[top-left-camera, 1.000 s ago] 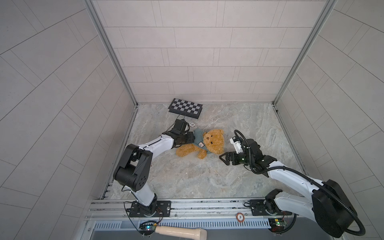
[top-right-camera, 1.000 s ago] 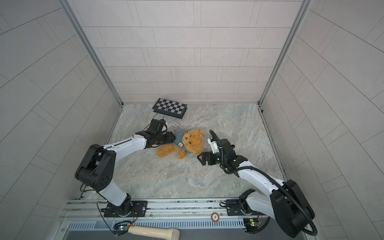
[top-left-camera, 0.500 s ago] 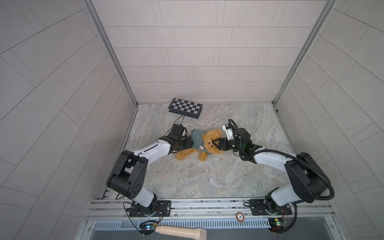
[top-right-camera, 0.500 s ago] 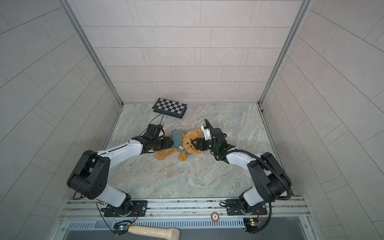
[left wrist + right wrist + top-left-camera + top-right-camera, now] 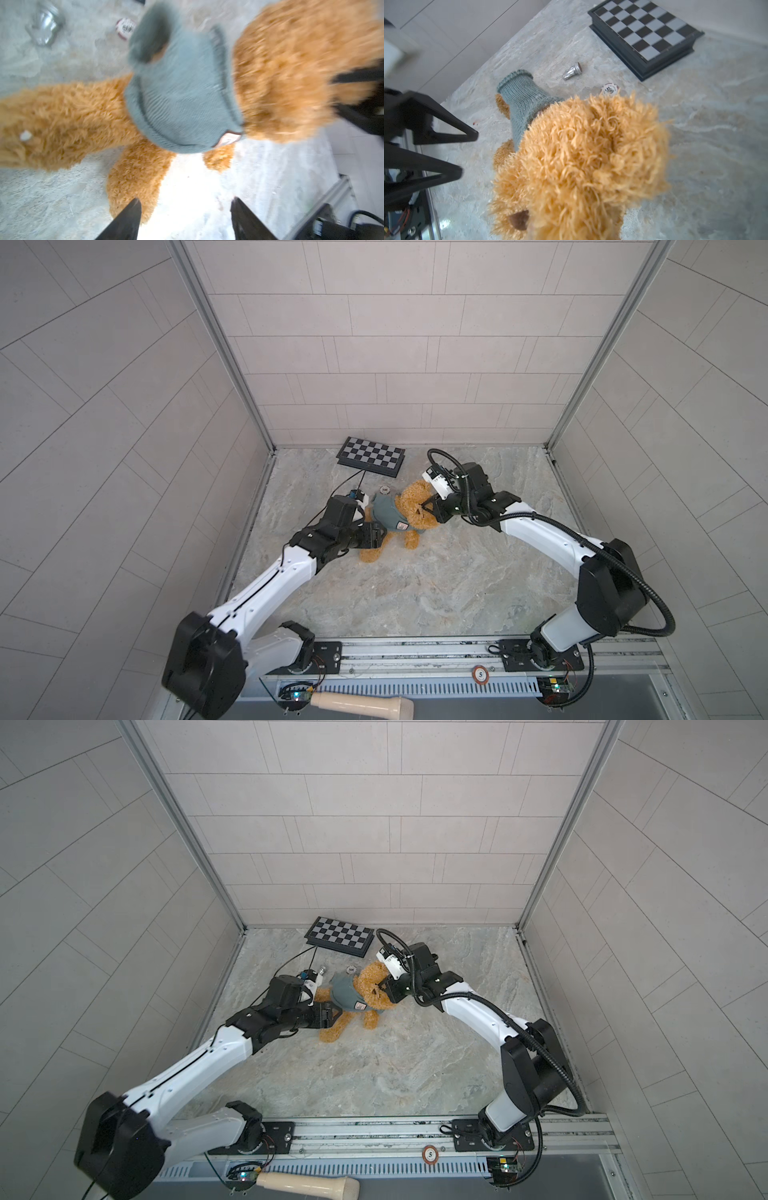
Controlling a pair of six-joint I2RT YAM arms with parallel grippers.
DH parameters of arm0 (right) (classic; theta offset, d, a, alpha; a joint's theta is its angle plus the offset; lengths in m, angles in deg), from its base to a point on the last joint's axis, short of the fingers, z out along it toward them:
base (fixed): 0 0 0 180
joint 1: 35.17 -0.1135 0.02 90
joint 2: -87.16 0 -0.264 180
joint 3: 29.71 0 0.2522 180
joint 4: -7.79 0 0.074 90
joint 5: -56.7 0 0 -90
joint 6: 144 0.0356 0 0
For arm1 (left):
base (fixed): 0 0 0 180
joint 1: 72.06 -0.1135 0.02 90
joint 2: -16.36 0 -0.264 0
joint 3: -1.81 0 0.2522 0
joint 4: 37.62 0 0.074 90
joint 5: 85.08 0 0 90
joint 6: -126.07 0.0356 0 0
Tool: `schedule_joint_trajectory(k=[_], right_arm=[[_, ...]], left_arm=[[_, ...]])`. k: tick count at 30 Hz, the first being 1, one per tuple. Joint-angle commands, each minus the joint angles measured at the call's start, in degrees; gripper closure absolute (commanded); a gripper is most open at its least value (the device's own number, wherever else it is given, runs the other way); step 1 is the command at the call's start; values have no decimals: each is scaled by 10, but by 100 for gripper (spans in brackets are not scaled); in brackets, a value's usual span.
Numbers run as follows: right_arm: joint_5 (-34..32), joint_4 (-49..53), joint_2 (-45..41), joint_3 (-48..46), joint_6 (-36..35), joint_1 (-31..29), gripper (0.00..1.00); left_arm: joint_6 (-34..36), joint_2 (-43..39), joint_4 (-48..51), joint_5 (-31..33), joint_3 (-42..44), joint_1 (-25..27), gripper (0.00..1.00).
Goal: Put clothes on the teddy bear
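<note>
Both top views: the teddy bear [image 5: 415,512] [image 5: 370,992] lies on the marble floor [image 5: 415,593], with one gripper at each end.

The bear lies left of centre toward the far wall, just near of the chessboard [image 5: 371,456]. Its head points right and its legs point left and near. A grey-green knitted sweater [image 5: 388,516] covers the torso. The right gripper [image 5: 426,505] reaches the head from the right. Its fingertips meet in the head fur and are closed on it, though in the right wrist view the fur hides them. The left gripper [image 5: 377,536] sits at the leg end. In the left wrist view its fingers [image 5: 128,218] stand well apart with bare floor between them, so it grips nothing. One fingertip overlaps the end of a leg. A silver chess piece [image 5: 572,71] and a round token [image 5: 609,89] lie on the floor between the bear and the chessboard.
</note>
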Motion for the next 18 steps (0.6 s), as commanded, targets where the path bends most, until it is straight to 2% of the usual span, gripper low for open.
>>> schedule_joint_trajectory(k=[1,5,9,14,18], right_arm=[[50,92,-34,5,-147,-22,100],[55,86,-90,-1,-235,-68,100],[96,89,-120,1,-295,-72,100],[129,29,-169,-43,-312,-71,100],[151,26,-168,-41,-317,-73,100]], left_arm=[[95,-54,28,-92,-66,33,20],[134,-49,68,-136,-142,38,16],[166,-13,101,-154,-187,38,14],[159,-18,75,-177,-174,38,11],[139,-20,46,-200,-158,38,5]])
